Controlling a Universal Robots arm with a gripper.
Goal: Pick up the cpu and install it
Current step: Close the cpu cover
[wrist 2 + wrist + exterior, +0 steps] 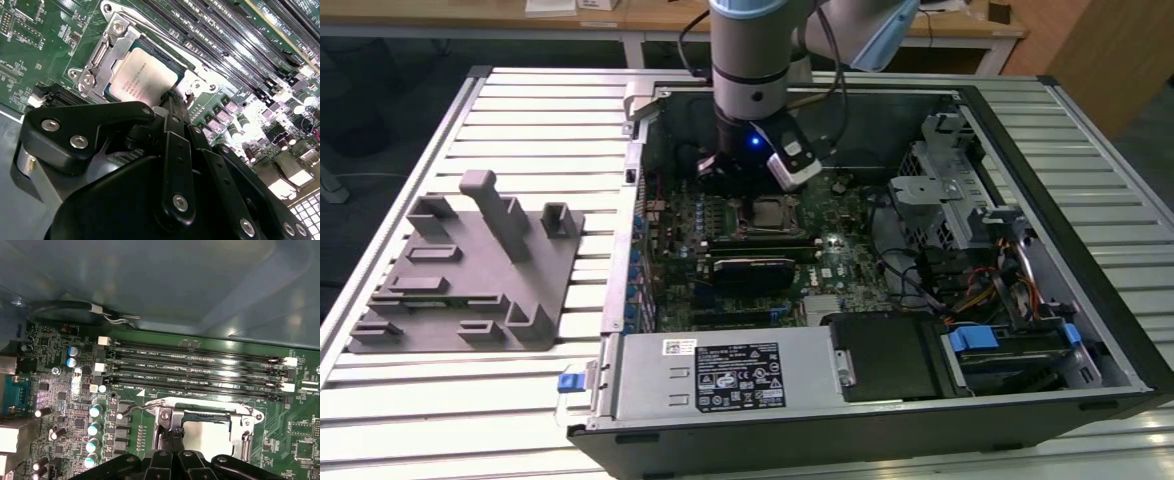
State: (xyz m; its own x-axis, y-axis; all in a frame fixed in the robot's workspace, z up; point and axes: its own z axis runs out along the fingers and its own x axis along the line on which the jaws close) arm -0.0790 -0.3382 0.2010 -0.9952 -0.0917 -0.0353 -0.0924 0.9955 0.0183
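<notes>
Cpu (pixel 145 80) lies flat, silver top up, inside the metal socket frame (pixel 115 45) on the green board (pixel 60 405) of the open computer case (pixel 854 440). From the exterior view's left to its right come a grey moulded block (pixel 467 270) on the slatted table (pixel 520 120), the case, and a drive cage (pixel 947 190) by its far wall. The claw (pixel 172 100) hangs over the socket with its fingers pressed together on nothing, their tips just beside the cpu's edge.

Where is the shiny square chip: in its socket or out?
In. The cpu lies flat inside the metal socket frame on the green board in the second wrist view.
</notes>
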